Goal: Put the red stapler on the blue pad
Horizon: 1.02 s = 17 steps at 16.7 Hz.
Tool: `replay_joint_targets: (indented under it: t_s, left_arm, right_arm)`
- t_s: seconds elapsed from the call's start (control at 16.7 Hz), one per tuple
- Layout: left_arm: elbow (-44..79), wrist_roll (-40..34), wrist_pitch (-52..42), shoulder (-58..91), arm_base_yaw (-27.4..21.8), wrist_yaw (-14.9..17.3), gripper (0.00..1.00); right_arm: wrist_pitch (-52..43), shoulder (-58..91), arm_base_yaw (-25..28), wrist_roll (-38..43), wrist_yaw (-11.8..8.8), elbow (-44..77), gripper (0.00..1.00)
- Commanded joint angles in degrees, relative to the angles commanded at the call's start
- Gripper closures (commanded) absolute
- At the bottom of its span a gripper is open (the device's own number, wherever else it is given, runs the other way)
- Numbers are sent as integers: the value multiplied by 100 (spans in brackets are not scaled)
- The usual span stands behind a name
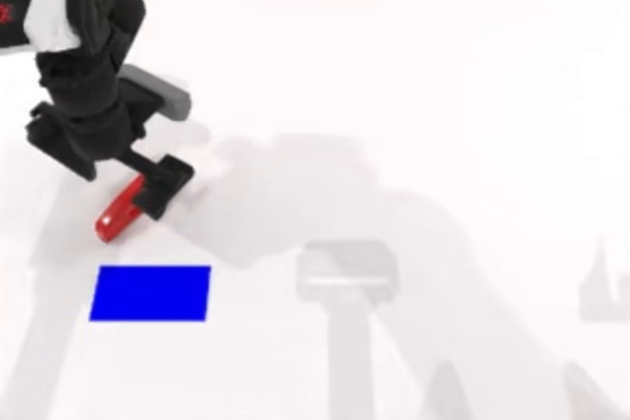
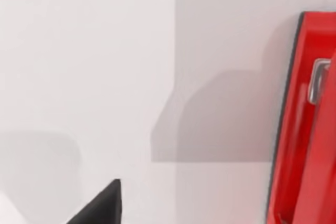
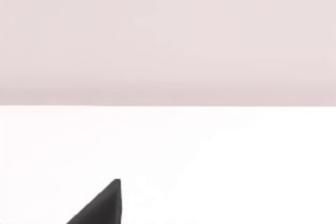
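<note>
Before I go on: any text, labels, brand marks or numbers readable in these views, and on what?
No readable text in any view.
Red stapler: a tiny white mark near one end, no letters.
Left arm, top view's upper left: a small red mark on its white casing, too blurred to read.
Blue pad: plain.
Left gripper: unmarked.

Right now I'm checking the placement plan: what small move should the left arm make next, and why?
Probably lower the open gripper around the red stapler and close on it: the left gripper sits at its upper end, and the blue pad lies bare just below it.
</note>
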Motion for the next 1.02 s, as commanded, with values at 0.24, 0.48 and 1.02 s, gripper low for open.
replay_joint_targets:
  t_s: [0.24, 0.48, 1.02]
  left_arm:
    - [-117, 2, 142, 54, 1, 0, 0]
    - [-117, 2, 142, 54, 1, 0, 23]
    - [-117, 2, 142, 54, 1, 0, 90]
  right_arm:
    - [0, 0, 0, 0, 0, 0, 0]
    - [0, 0, 0, 0, 0, 0, 0]
    - [0, 0, 0, 0, 0, 0, 0]
